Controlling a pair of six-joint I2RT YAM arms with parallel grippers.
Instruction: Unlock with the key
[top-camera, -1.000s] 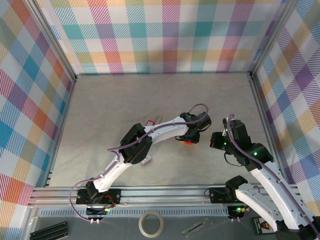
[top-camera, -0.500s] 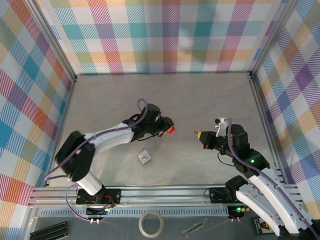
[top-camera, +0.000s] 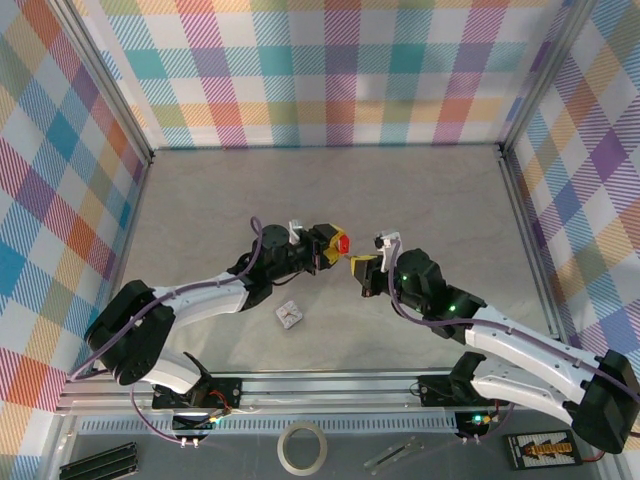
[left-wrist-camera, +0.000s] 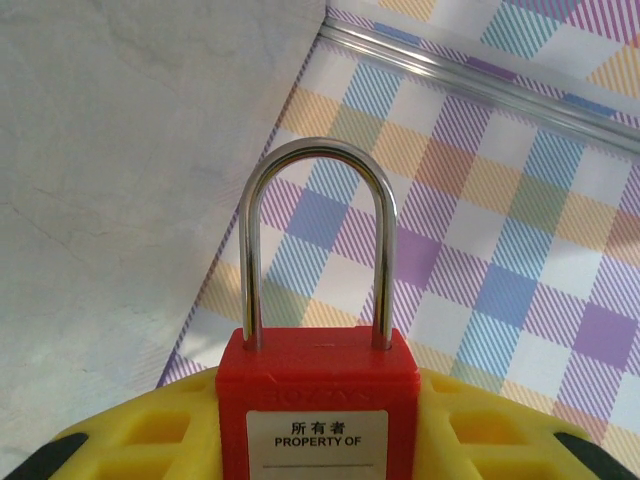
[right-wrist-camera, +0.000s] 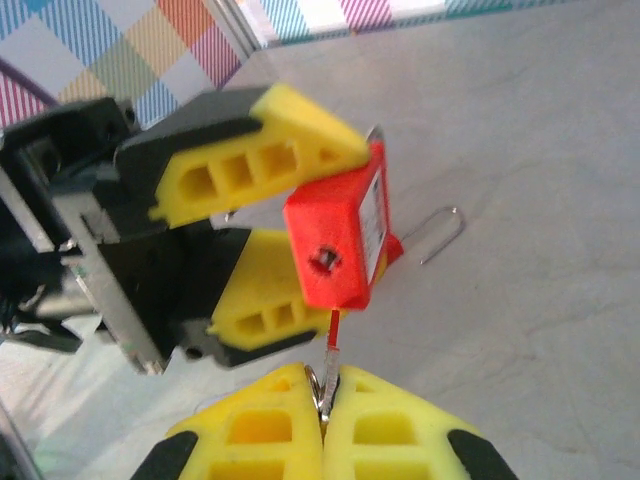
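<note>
Arms stretched high over the grey stone-textured table (top-camera: 200, 200), facing each other at its middle: the left gripper (top-camera: 336, 246) clamped a red plastic padlock (top-camera: 343, 242), with the right gripper (top-camera: 358, 268) just beside it. At the left wrist, a smooth steel shackle (left-wrist-camera: 315, 150) arched upright from the red body between ribbed yellow left fingers (left-wrist-camera: 140, 435). At the right wrist, yellow right fingers (right-wrist-camera: 400, 425) pinched a thin metal key (right-wrist-camera: 329, 350), its tip at the padlock's underside near the keyhole (right-wrist-camera: 322, 260).
</note>
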